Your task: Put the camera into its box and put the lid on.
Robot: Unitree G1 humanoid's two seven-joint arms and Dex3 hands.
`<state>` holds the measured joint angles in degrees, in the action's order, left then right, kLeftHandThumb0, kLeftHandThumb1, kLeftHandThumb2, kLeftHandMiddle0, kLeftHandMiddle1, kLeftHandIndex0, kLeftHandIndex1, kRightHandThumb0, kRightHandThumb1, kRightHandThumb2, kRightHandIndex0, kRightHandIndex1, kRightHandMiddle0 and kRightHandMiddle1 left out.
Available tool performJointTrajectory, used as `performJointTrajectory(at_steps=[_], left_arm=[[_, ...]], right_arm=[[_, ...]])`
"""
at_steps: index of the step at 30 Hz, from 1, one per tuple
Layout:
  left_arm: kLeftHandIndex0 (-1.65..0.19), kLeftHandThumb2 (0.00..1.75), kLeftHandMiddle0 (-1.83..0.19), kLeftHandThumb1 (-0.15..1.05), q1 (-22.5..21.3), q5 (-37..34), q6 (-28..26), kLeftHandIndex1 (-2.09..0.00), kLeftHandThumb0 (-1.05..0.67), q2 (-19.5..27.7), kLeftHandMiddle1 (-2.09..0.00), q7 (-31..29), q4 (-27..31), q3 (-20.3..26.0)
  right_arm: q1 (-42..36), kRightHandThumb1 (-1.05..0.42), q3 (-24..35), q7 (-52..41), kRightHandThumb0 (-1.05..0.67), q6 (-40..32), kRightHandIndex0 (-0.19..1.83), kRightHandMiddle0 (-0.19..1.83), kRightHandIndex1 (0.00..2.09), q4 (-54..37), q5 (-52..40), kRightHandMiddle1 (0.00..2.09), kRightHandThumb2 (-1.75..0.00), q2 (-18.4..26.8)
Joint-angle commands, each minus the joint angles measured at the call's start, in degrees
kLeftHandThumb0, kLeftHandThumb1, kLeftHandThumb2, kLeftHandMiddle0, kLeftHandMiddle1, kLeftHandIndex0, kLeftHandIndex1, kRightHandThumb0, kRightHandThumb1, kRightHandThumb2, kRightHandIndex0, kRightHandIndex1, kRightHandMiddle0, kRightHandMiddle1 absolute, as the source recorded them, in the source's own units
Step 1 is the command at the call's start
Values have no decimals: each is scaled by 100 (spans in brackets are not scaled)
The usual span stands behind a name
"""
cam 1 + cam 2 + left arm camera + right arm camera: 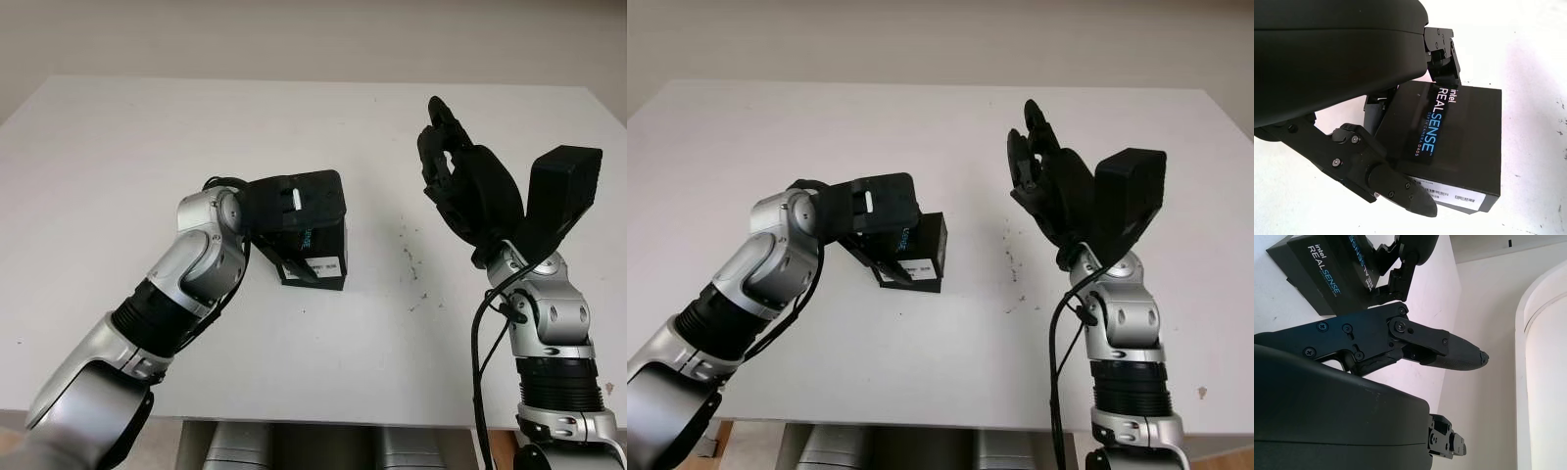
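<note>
Black RealSense cardboard box (321, 257) lidded on white table (118, 157); left hand (294, 211) fingers round it, right hand (460, 181) open, raised. Task approx done.

We see a white table (147, 147) that fills most of the head views, its far edge running across the top of the frame and its near edge across the bottom. Just left of centre a black box (318, 250) lies directly on the tabletop, closed, with a white label on its near side and "Intel RealSense" lettering on its lid. Right of centre, a scatter of small dark specks (411, 264) marks the white surface.
</note>
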<state>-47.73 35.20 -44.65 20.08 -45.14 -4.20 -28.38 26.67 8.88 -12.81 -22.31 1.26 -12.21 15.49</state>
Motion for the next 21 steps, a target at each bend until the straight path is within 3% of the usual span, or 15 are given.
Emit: performJointTrajectory(at_steps=[1, 3, 11, 21], left_arm=[[-22, 23, -52, 105, -139, -59, -77, -181, -30, -102, -194, -69, 96, -67], [-20, 22, -52, 105, -154, -84, -123, -182, -30, -102, -195, -65, 111, -67], [-20, 23, -34, 105, -116, -161, 532, -177, -31, 129, -179, -39, 112, -139], [-30, 24, -38, 105, 12, -105, 1085, -167, -30, 259, -161, 85, 84, -227]], right_arm=[[-28, -105, -6, -56, -65, 132, -19, -18, 4, 7, -12, 5, -67, -4], [-30, -105, -9, -91, -64, 245, -19, -18, 2, 67, -2, 3, -67, -19], [-24, -105, -47, 82, -63, 349, -15, -15, 4, 118, 97, 5, -66, -155], [-85, -105, -16, 115, -63, 284, -16, -16, 5, 20, 87, 5, -67, -140]])
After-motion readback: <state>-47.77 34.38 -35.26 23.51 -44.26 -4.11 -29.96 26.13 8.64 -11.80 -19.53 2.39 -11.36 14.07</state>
